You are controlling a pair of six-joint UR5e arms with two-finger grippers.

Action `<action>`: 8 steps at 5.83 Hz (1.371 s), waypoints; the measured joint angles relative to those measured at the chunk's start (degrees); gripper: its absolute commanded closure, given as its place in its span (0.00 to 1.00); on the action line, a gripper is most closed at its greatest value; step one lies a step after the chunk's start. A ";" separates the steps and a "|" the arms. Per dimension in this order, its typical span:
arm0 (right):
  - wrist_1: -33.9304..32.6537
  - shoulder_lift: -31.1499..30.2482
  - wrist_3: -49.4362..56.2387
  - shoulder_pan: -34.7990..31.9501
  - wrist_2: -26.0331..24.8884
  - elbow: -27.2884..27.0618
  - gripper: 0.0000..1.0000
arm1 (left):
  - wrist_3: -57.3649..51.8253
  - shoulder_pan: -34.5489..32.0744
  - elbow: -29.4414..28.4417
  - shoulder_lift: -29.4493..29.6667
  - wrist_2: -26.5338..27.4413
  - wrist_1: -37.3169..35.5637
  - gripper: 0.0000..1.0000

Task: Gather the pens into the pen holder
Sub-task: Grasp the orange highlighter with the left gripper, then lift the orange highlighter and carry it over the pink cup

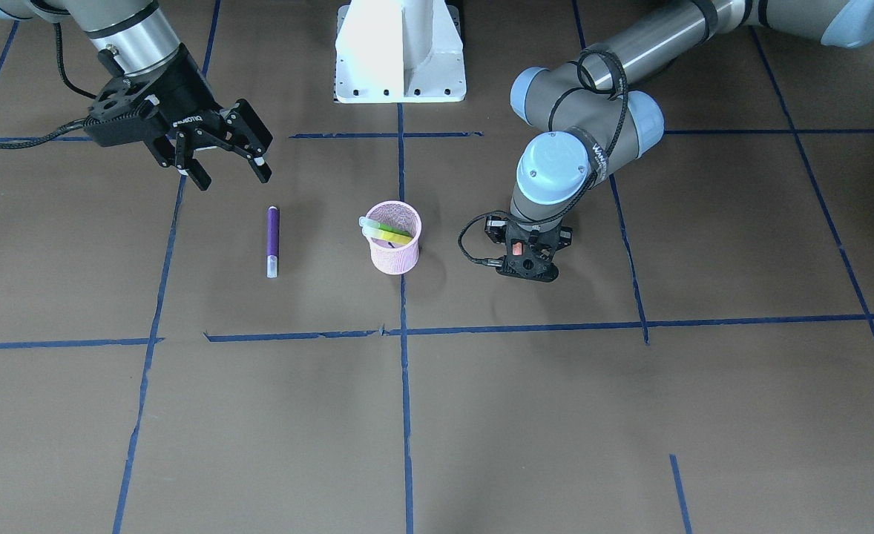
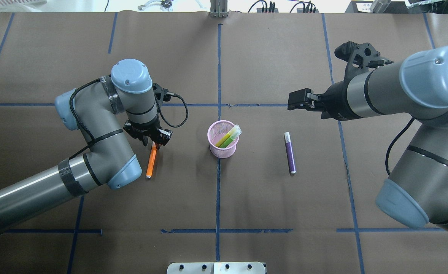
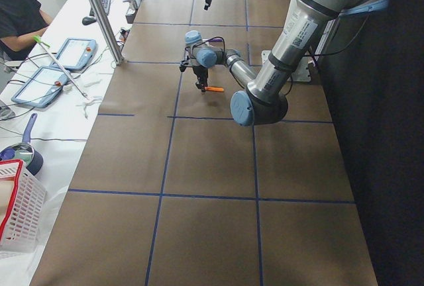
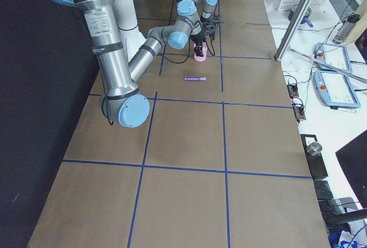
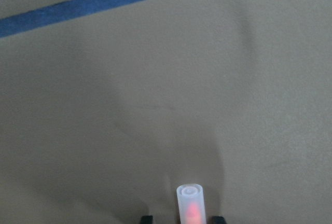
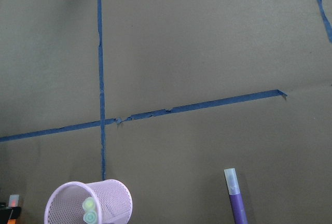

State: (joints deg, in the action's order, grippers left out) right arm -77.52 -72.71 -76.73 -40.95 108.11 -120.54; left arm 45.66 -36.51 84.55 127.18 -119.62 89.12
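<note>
Currently my left tool [image 2: 154, 143] sits low over the orange pen [image 2: 151, 163], fingers apart astride its capped end. My right tool [image 1: 231, 178] hangs spread near the purple pen [image 1: 272, 237]. Greenish pens [image 2: 227, 140] lean in the pink pen holder [image 2: 222, 151] on the brown, blue-taped tabletop [image 2: 269, 198]. Tablets [image 3: 74, 53] lie on a white side bench [image 3: 66, 117].

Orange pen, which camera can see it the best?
The overhead view: the orange pen shows most of its length, one end at the left gripper. The front view shows only an orange speck behind that gripper, the left side view a tiny streak, the left wrist camera just its pale cap.
</note>
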 measured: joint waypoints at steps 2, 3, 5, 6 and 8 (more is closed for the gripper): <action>-0.15 0.15 0.00 -0.07 0.00 0.11 0.00 | 0.04 0.18 0.00 -0.03 -0.20 -0.07 0.99; -0.32 0.25 0.00 -0.17 0.00 0.13 0.00 | 0.11 0.25 0.10 -0.04 -0.48 -0.08 1.00; -0.43 0.36 0.00 -0.64 0.03 0.13 0.00 | 0.13 0.04 1.67 0.03 -0.53 0.09 1.00; -0.42 0.41 0.00 -1.23 0.29 0.12 0.00 | -0.01 -0.59 4.62 0.27 -0.02 0.44 1.00; -0.41 0.29 0.06 -2.49 1.44 0.13 0.00 | 1.70 -1.37 12.67 1.13 7.91 4.18 1.00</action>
State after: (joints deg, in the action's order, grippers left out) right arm -77.93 -72.42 -76.66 -43.44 109.55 -120.41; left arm 47.36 -37.88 97.22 128.30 -111.71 93.30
